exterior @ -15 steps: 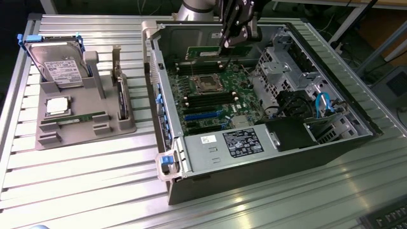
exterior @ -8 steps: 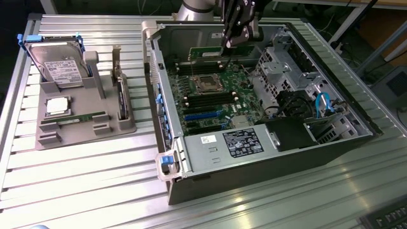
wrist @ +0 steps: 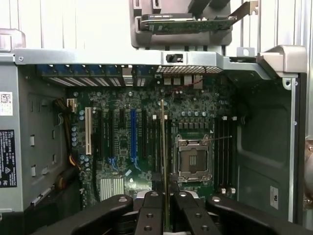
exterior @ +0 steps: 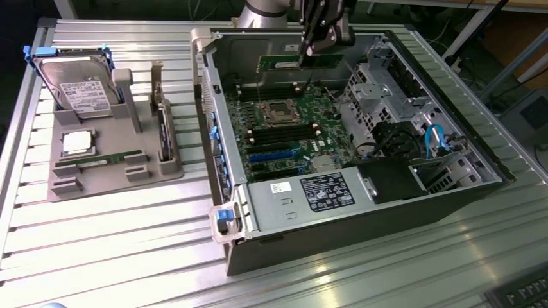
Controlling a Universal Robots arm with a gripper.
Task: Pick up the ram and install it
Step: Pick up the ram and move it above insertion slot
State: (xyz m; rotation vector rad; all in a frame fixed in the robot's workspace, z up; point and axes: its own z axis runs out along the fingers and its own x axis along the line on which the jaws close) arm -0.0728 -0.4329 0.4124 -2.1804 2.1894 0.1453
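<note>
1. Exterior view, surroundings: an open computer case lies on its side with the motherboard and its processor socket bare, a power supply at the near end and a blue cable at the exterior view's right. At the exterior view's left, a grey tray carries a hard drive, a silver processor, a second green stick and a dark upright card.
2. The gripper is clamped on the ram near the case's far wall, above the board. The ram's long axis runs across the view, roughly level.
3. Everything rests on a slatted metal table.
4. Wrist view: the ram appears edge-on as a thin line pinched between the black fingers, pointing away from the gripper over the motherboard. It sits between the blue slot and the socket, parallel to the slots.
</note>
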